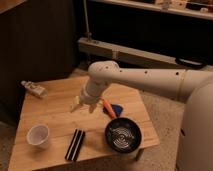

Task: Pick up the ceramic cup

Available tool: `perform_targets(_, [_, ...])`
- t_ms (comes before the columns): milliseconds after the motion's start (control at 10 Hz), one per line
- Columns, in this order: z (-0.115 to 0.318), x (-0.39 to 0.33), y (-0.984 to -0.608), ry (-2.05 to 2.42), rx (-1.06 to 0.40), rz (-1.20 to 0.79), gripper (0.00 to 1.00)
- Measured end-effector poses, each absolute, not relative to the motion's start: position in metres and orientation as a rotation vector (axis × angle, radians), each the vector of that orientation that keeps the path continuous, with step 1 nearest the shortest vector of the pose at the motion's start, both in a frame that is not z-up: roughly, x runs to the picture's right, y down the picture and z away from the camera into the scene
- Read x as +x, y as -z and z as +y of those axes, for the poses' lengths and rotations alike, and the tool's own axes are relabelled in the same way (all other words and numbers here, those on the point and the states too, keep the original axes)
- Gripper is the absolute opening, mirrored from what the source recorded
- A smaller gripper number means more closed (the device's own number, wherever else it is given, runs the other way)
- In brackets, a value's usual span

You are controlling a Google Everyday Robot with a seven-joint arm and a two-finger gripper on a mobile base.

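The ceramic cup (38,135) is small, plain white and stands upright near the front left of the wooden table (55,116). My gripper (83,106) hangs from the white arm above the table's middle, up and to the right of the cup, well apart from it. Its two pale fingers (75,104) point down and are spread apart with nothing between them.
A black bowl (123,134) with white spiral lines sits at the front right. A black flat bar (75,144) lies between cup and bowl. An orange and blue item (112,108) lies behind the bowl. A small bottle (34,88) lies at the back left corner.
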State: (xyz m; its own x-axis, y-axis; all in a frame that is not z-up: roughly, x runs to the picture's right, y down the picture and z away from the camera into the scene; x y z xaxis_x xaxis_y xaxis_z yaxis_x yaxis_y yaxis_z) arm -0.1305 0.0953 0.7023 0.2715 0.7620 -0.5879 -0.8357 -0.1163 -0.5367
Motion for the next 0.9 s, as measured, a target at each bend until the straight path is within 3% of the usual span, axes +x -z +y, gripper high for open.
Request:
perform_targets(400, [0.111,-0.203,-0.687,-1.138,-0.93,0.096,0.65])
perform_targets(900, [0.127,-0.22,-0.699,-1.047,-0.994,0.06,0.65])
